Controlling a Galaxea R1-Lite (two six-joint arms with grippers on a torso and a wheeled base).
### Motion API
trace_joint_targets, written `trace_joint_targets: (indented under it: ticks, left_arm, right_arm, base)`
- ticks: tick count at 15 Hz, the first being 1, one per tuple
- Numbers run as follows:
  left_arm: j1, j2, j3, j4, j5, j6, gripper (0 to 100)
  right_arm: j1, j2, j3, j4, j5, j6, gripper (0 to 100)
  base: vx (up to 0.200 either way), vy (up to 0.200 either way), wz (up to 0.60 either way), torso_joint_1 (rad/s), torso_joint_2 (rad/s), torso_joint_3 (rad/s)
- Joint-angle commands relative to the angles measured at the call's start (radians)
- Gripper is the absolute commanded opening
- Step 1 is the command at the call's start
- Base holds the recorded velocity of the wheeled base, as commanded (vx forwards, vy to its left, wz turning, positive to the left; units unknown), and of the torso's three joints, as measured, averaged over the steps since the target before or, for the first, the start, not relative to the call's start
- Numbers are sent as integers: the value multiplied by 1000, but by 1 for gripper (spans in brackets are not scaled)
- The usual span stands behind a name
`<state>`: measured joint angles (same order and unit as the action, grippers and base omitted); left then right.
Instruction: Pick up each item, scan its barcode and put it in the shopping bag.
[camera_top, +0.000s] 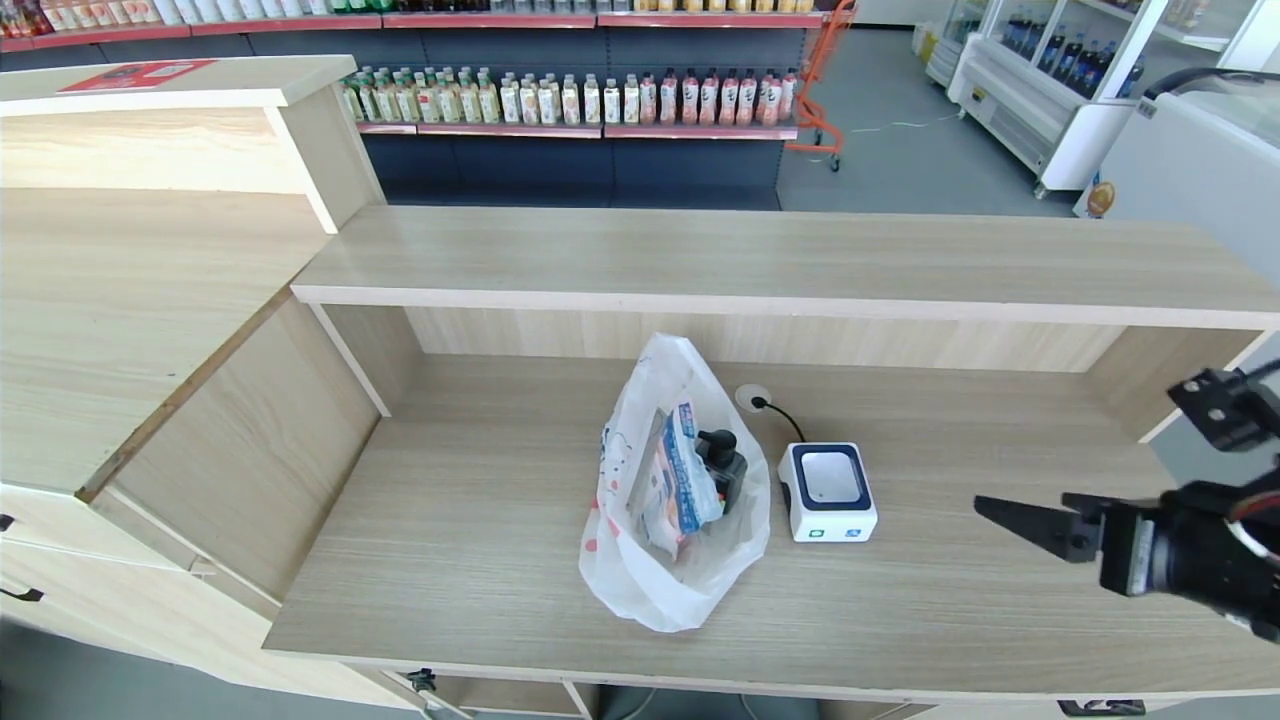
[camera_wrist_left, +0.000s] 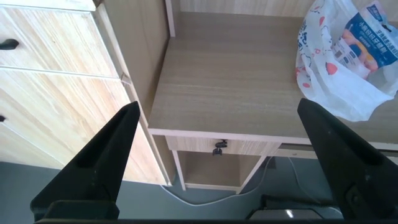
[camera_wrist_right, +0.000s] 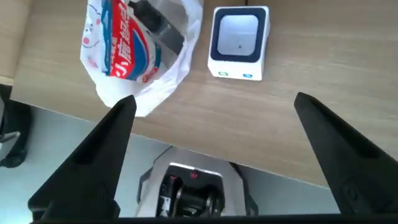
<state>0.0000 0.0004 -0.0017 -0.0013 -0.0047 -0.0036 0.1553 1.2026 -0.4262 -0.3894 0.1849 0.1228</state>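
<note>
Logging a white plastic shopping bag (camera_top: 672, 585) slumped at the middle of the wooden counter (camera_top: 480, 560), mouth open upward, red prints on its skin. Inside it, lying against each other: a blue, white and red packet (camera_top: 678, 470) and, to its right, a black item (camera_top: 722, 462) with a knobbed top; kind of item not made out.

Just right of the bag, parted from it by a narrow strip of bare wood: a white barcode scanner (camera_top: 828, 490), dark-framed window facing up, a green and a blue mark on its near face. From its far side, a black cable (camera_top: 785, 420) curving to a round grommet (camera_top: 752, 397) in the counter top. Beyond all this, a raised ledge (camera_top: 780, 260) running left to right along the far side.

Right gripper (camera_wrist_right: 214, 98) hanging over the near right part of the counter, well right of the scanner, pointing left toward it. Fingers spread wide, nothing between them. Past those fingers, lower down: bag, scanner and near counter edge.

Left gripper (camera_wrist_left: 219, 107) held off the near left edge of the counter, beside pale drawer fronts (camera_wrist_left: 50, 106). Fingers likewise wide apart, holding nothing. Bag off to its right, well apart.
</note>
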Motion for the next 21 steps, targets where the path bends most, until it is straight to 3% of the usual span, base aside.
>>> trace_joint_targets:
  ticks: [1, 2, 3, 6, 15, 16, 21]
  left_arm:
    - [0, 0, 0, 0, 0, 1, 100]
    - [0, 0, 0, 0, 0, -1, 100]
    - [0, 0, 0, 0, 0, 1, 100]
    - [0, 0, 0, 0, 0, -1, 100]
    - [0, 0, 0, 0, 0, -1, 100]
    - [0, 0, 0, 0, 0, -1, 100]
    - [0, 0, 0, 0, 0, -1, 100]
  right_arm:
    - [-71, -706, 419, 161, -124, -46, 100]
    - [-102, -824, 426, 219, -128, -60, 100]
    - [-142, -979, 411, 397, -134, -63, 100]
    - [-146, -1201, 406, 406, -137, -110, 100]
    - [-155, -1203, 415, 372, -140, -120, 100]
    - [-155, -1203, 415, 374, -137, -126, 0]
    - [-155, -1203, 415, 376, -139, -98, 0]
  base:
    - [0, 0, 0, 0, 0, 0]
    - [0, 0, 0, 0, 0, 0]
    - [0, 0, 0, 0, 0, 0]
    - [0, 0, 0, 0, 0, 0]
    - [0, 0, 0, 0, 0, 0]
    - [0, 0, 0, 0, 0, 0]
    - [0, 0, 0, 0, 0, 0]
